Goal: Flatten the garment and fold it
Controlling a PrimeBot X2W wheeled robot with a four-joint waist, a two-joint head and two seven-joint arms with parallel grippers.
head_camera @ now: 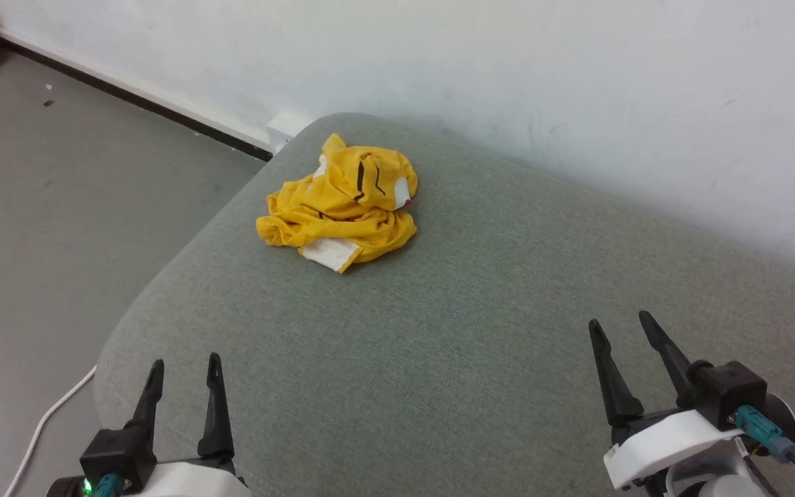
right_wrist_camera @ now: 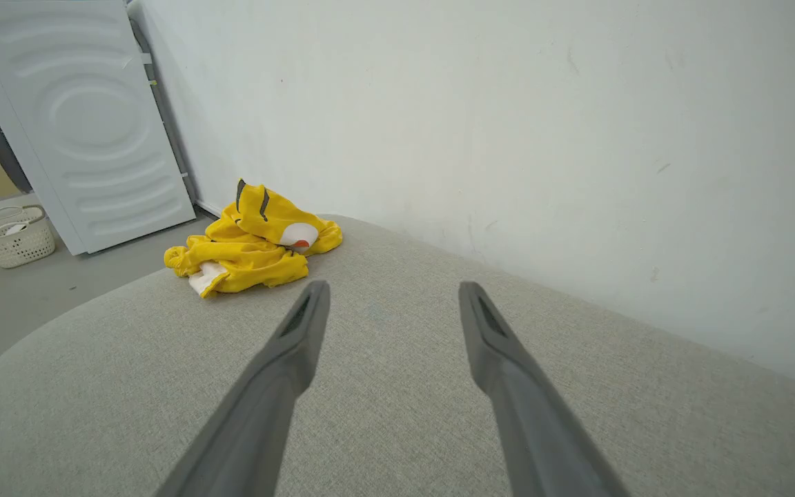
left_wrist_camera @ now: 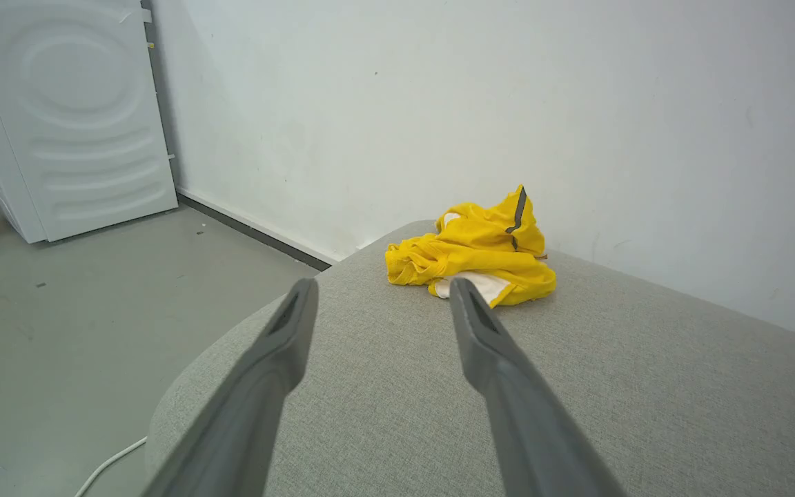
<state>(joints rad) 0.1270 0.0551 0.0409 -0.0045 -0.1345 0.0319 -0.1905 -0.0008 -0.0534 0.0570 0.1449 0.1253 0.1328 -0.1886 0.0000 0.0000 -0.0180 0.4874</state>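
The yellow T-shirt lies crumpled on the grey cushion, well ahead of the left gripper and right gripper, both spread wide and empty, so flattening and folding are not yet begun.

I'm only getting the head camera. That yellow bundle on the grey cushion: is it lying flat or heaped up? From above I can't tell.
Observer: Heaped. In the left wrist view the garment rises to a peak with a dark stripe down it.
Operator: What's off to the left, past the edge of my picture?
Observer: A tall white ribbed panel, like the side of an appliance, stands there.
Operator: Anything else near it?
Observer: A pale woven basket sits on the floor beside that panel.
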